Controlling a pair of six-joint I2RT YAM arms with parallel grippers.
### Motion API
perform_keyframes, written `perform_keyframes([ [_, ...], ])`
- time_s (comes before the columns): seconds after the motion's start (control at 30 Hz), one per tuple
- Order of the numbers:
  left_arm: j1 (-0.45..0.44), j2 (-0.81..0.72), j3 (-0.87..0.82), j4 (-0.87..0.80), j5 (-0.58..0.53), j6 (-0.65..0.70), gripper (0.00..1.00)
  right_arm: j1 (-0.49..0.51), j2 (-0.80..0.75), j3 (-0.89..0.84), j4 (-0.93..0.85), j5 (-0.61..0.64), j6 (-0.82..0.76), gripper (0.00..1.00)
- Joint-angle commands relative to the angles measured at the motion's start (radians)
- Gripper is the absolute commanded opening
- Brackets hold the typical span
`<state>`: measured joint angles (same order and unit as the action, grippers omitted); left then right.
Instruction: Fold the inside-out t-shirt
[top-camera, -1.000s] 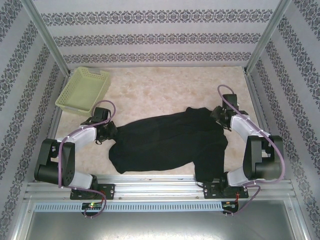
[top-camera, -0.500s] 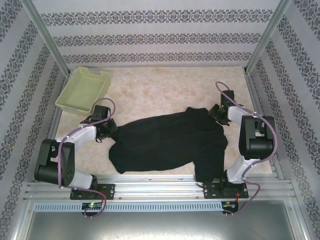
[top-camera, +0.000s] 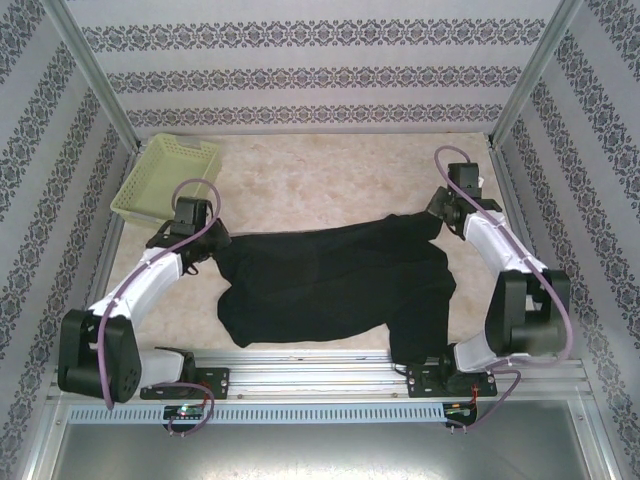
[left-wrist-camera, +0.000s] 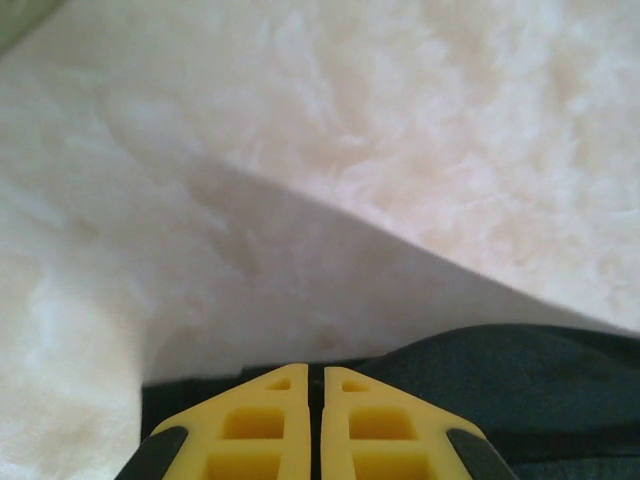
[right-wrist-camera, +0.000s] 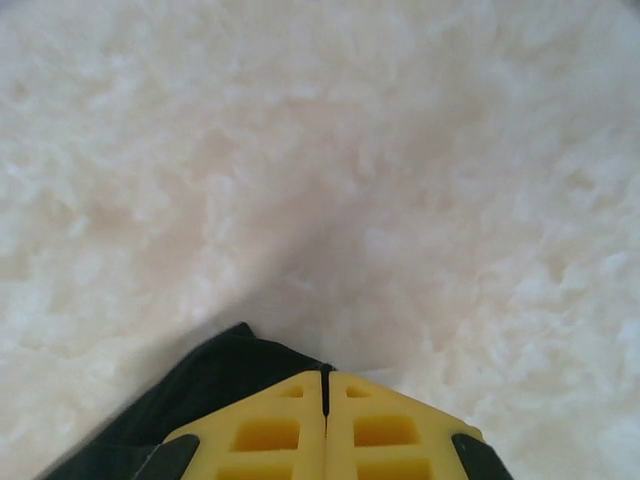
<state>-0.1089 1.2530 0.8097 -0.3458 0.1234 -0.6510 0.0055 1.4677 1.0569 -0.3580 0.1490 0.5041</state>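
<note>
Bright up top, hazy up close.
From above, flat even light, hardly a shadow; the t-shirt (top-camera: 340, 285) reads solid black, folds barely showing. On my left wrist a broad grey shadow slants across the table (left-wrist-camera: 450, 130), its pale surface washed out and blurred, while my left fingers (left-wrist-camera: 260, 400) look crisp. My right wrist picture is just as hazy, a faint shadow ahead of my right fingers (right-wrist-camera: 380, 430).

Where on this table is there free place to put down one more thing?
The pale table is bare beyond the black soft-fabric t-shirt, between the yellow-green plastic lattice basket and the right wall. The near half is crowded: left pincer and right pincer hold the shirt.
</note>
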Motion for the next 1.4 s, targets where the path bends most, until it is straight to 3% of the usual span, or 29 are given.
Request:
perform_keyframes([
  [0.0,0.014,-0.082,0.059,-0.072,-0.034,0.028,0.00,0.032,-0.112,0.061,-0.093,0.163,-0.062,0.00],
  [0.3,0.018,-0.328,0.132,-0.087,-0.119,0.042,0.00,0.045,-0.402,0.215,-0.172,0.256,-0.105,0.00],
  [0.53,0.021,-0.464,0.219,-0.089,-0.198,0.055,0.00,0.047,-0.521,0.381,-0.207,0.179,-0.122,0.00],
  [0.9,0.020,-0.582,0.494,-0.024,-0.204,0.137,0.00,0.047,-0.576,0.736,-0.213,0.059,-0.144,0.00],
  [1.23,0.020,-0.675,0.595,0.084,-0.134,0.205,0.00,0.047,-0.595,1.016,-0.226,0.035,-0.207,0.00],
  [1.37,0.020,-0.576,0.592,0.041,-0.169,0.214,0.00,0.047,-0.535,1.007,-0.242,0.051,-0.235,0.00],
])
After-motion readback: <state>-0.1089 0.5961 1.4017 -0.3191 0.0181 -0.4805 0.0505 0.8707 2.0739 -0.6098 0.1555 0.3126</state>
